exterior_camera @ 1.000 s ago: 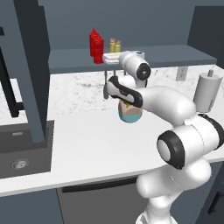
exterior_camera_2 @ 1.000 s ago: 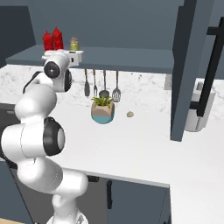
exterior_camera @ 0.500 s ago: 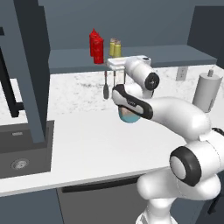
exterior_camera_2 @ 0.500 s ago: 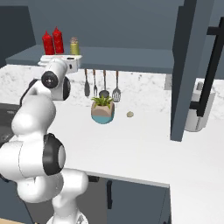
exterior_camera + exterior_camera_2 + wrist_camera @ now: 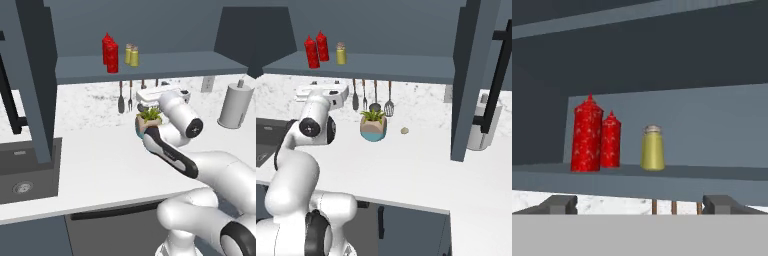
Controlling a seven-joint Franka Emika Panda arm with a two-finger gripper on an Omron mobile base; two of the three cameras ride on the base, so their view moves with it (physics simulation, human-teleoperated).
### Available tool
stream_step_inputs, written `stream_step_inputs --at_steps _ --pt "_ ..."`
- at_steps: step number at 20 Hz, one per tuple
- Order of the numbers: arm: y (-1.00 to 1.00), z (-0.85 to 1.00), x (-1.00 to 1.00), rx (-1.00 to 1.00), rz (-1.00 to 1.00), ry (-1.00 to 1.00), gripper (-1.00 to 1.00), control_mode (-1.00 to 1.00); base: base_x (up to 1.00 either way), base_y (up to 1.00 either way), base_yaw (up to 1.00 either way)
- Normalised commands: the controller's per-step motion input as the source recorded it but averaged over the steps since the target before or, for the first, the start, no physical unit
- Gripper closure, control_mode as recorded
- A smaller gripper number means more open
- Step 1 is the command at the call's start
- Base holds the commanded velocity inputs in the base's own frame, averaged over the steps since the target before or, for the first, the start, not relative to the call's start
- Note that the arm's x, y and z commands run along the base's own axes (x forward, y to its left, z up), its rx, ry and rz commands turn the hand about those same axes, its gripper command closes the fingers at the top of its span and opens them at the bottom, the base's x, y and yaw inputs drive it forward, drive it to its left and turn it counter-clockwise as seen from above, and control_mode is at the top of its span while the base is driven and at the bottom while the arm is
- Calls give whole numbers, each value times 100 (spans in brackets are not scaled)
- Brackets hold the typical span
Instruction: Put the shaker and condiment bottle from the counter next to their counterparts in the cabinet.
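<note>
Two red condiment bottles (image 5: pixel 111 56) (image 5: pixel 312 52) (image 5: pixel 587 136) stand side by side on the slate-blue cabinet shelf (image 5: pixel 175 62) (image 5: pixel 406 64) (image 5: pixel 717 173). Just right of them are two olive-yellow shakers (image 5: pixel 134 56), which overlap into one shaker shape (image 5: pixel 341 53) (image 5: pixel 652 149) from the other angles. My gripper (image 5: pixel 151 95) (image 5: pixel 320 91) (image 5: pixel 641 204) hangs open and empty below and in front of the shelf edge, over the white counter (image 5: pixel 90 160) (image 5: pixel 421 165). It faces the bottles and touches nothing.
A potted plant (image 5: pixel 374 125) stands on the counter beside my arm, under hanging utensils (image 5: pixel 375 97). A paper towel roll (image 5: pixel 234 105) is at the right, a sink (image 5: pixel 22 172) at the left. Open dark cabinet doors (image 5: pixel 35 80) (image 5: pixel 471 75) flank the space. A small pale lump (image 5: pixel 404 131) lies near the plant.
My hand has drawn back from the shelf and dropped lower toward the counter, still open. The bottles and shakers stay put on the shelf.
</note>
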Motion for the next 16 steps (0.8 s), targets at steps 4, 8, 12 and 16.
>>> stream_step_inputs --at_steps 4,8,12,16 --pt "-4 -58 -100 0 0 -8 -100 -100 0 0 0" --pt "0 -77 -100 0 0 -1 -100 -100 0 0 0" --pt "0 -88 -100 0 0 1 -100 -100 0 0 0" --pt "0 -97 -83 0 0 15 -100 -100 0 0 0"
